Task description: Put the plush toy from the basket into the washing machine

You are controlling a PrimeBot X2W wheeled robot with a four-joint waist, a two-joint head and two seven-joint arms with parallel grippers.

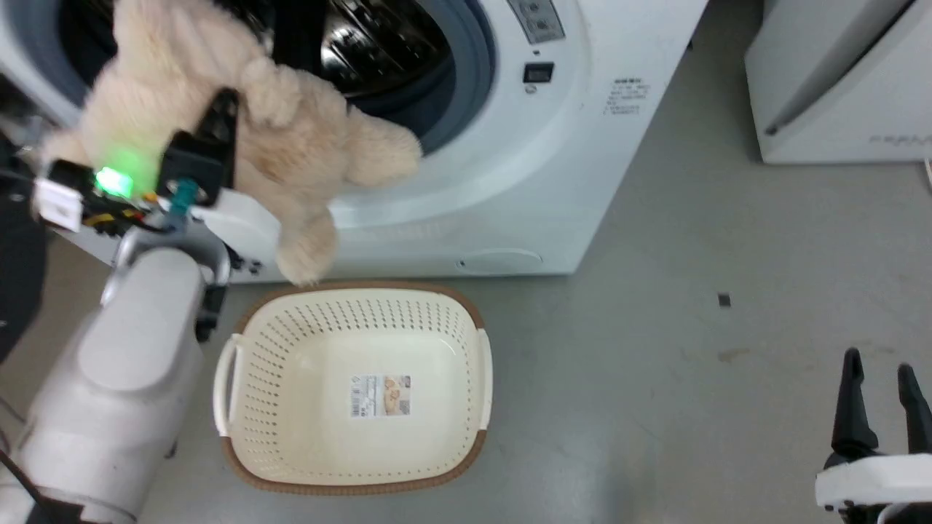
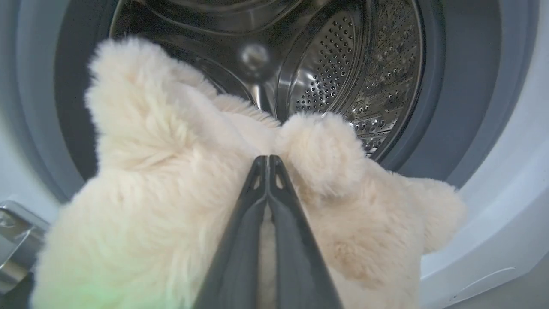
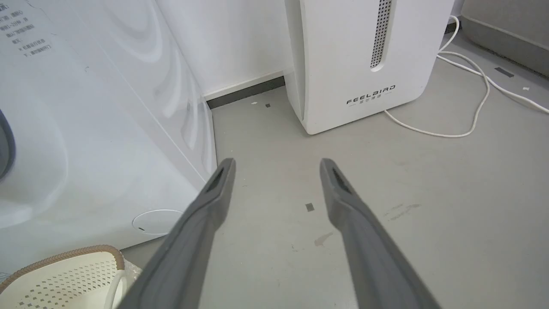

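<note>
Left gripper (image 2: 268,159) clenched on the toy (image 2: 171,180), tips pinched together in the fur. Toy hangs off it at the washer (image 1: 553,167) porthole. Its upper part is ahead of the tips, inside the gasket (image 2: 454,86) ring, with the drum (image 2: 334,64) just beyond. One limb dangles below the gripper to the basket (image 1: 466,309) rim, contact unclear. Basket is on the floor (image 1: 655,364) beneath the gripper, sticker (image 1: 380,395) on its bottom. Right gripper (image 1: 879,364) released, fingers spread, held well above the floor, well apart from the toy.

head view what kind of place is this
Likely a laundry corner, perhaps a test room: a front-loading washing machine, a perforated basket on the grey floor, and a white FEELBIRD appliance nearby.
</note>
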